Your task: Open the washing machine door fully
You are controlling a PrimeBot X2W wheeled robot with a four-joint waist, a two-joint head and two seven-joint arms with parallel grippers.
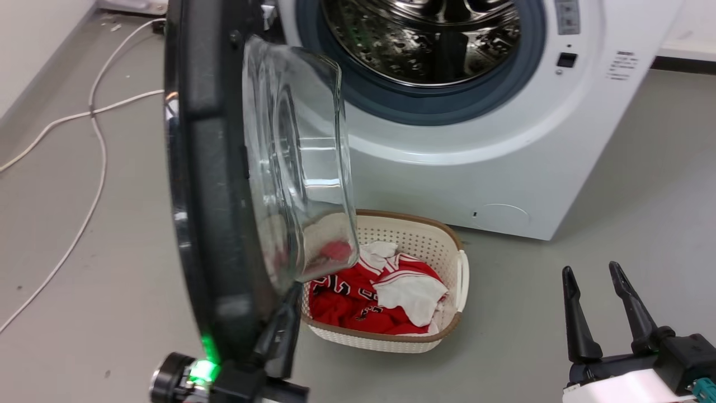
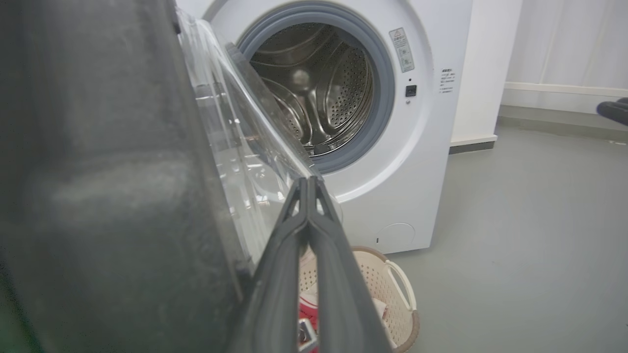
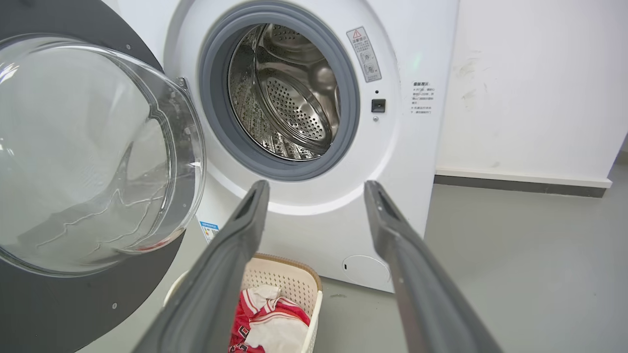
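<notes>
The door (image 1: 212,196) stands swung out on its hinge, edge-on to my head camera and roughly square to the machine (image 1: 503,168), so the drum (image 1: 425,39) is exposed but the swing isn't finished. I have the left pincer (image 1: 292,294) closed, fingers pressed together with nothing between them, lying along the door's inner face just under the glass bowl (image 1: 296,162). I judge that is because a flat shut pair makes a stiffer pusher than a grip on the rim. The right pincer (image 1: 592,270) hangs open, well apart at my lower right, out of the arc. A basket (image 1: 391,341) of clothes sits below the bowl, near the door's foot.
</notes>
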